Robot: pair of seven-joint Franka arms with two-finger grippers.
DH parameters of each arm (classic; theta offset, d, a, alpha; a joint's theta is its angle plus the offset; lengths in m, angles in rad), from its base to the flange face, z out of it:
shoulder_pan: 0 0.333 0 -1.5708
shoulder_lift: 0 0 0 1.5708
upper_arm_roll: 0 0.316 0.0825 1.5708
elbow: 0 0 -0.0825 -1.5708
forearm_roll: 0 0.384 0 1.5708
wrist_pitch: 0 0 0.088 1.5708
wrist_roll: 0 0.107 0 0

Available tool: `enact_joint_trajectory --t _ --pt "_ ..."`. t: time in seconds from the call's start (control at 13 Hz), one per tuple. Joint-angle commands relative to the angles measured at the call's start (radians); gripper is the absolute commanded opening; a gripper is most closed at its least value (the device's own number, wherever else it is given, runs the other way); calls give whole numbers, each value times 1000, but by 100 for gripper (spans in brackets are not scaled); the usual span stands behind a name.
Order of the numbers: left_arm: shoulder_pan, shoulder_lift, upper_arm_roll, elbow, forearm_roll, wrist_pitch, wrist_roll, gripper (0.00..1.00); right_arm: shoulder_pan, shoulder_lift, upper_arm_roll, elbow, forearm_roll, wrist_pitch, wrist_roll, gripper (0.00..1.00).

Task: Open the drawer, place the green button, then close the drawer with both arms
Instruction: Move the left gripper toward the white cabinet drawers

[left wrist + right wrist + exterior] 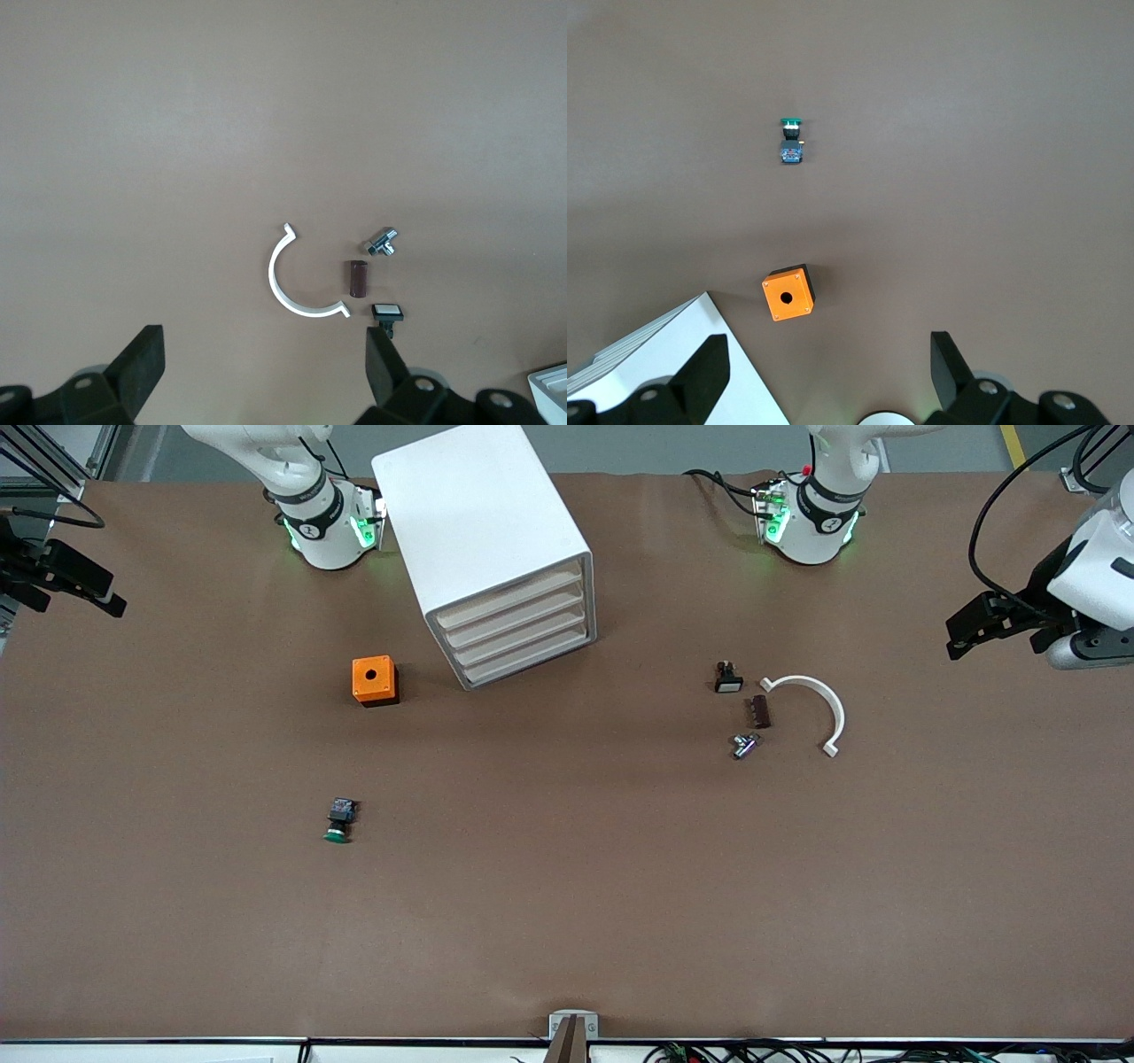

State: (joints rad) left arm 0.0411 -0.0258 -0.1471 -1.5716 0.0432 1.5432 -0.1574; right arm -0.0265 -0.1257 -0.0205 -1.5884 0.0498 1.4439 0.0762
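The white cabinet (483, 522) stands near the robots' bases, with all four drawers shut. The drawer (523, 640) is third from the top. The green-capped button (339, 820) lies on the table nearer the front camera than the orange box, and shows in the right wrist view (791, 142). My right gripper (111, 598) hangs open and empty at the right arm's end of the table; in its wrist view (829, 345) it is over the cabinet's corner (664, 363). My left gripper (957, 636) hangs open and empty at the left arm's end (263, 341).
An orange box with a hole (374, 680) sits beside the cabinet. Toward the left arm's end lie a black white-faced button (727, 679), a brown block (760, 711), a small metal part (744, 745) and a white curved clamp (815, 708).
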Motion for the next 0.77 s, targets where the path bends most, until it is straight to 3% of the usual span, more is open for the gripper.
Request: enact_joint_trajectory --t 0.0,0.31,0.69 --pt "8 -2 0 10 -9 -15 15 100 5 9 4 25 -21 -16 14 100" --pt "16 39 1 70 1 -24 9 100 5 9 4 25 -21 -14 16 100" --pt "2 176 1 64 -5 -21 -17 100 5 9 4 25 -21 -16 14 100"
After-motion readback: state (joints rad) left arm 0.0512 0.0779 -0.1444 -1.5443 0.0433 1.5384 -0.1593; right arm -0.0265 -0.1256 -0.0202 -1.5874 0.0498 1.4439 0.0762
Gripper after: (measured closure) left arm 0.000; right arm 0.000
